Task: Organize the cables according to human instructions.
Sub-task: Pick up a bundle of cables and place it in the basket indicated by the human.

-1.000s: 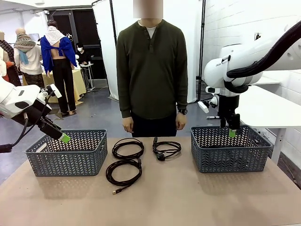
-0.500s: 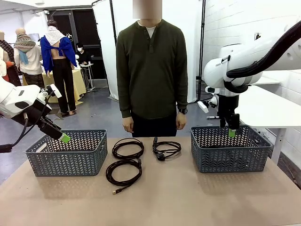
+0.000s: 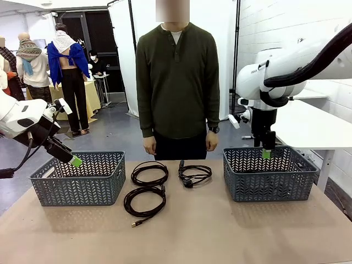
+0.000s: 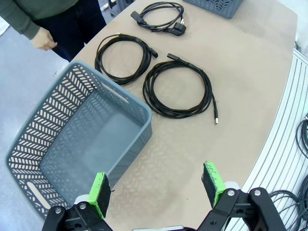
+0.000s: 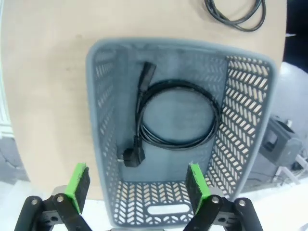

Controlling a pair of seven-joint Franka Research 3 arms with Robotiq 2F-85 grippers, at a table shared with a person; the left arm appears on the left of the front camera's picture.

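Observation:
Three black coiled cables lie on the table between two baskets: one coil [image 3: 149, 173] [image 4: 126, 57], a larger coil [image 3: 144, 201] [image 4: 178, 89] nearer me, and a flatter one [image 3: 194, 174] [image 4: 159, 17] to their right. Another cable [image 5: 175, 115] with a plug lies inside the right grey basket [image 3: 269, 184] [image 5: 240, 106]. My right gripper [image 3: 266, 153] [image 5: 137, 185] hangs open above that basket, holding nothing. At the near rim of the empty left grey basket [image 3: 82, 187] [image 4: 45, 134], my left gripper [image 3: 74, 160] [image 4: 156, 192] is open too. The human [image 3: 177, 82] stands at the far edge, hands hanging down.
The near half of the brown table [image 3: 220, 236] is bare. A white table [image 3: 313, 129] stands to the right behind my right arm. Other people stand far off at the back left.
My right arm has drifted slightly up and to the left above the right basket. The left arm, the cables and the human have not moved.

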